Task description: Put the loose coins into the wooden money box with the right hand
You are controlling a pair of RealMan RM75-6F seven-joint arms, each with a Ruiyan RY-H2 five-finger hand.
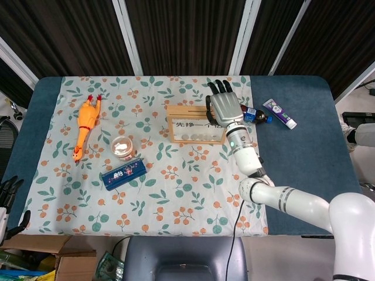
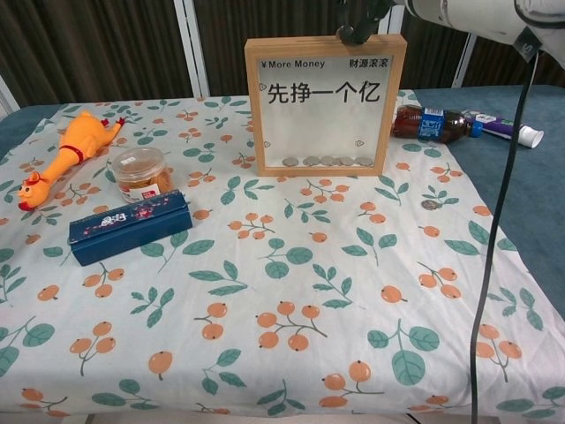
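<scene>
hovering | right hand (image 1: 225, 108) over money box (image 1: 195, 124) top | grip unclear

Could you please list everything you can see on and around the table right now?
Money box: one, wooden frame with clear front, standing at the back centre of the cloth.
Coins in the box: a row, silver, along its bottom.
Loose coin: one, silver, on the cloth right of the box.
Rubber chicken: one, orange, far left.
Jar: one, clear, beside the chicken.
Pencil case: one, dark blue, in front of the jar.
Bottle: one, dark with blue label, lying right of the box.
Tube: one, purple and white, beyond the bottle.
Tablecloth: one, white with leaf print.
Right hand: over the box's top right edge.
Left hand: low, off the table's left edge.
</scene>
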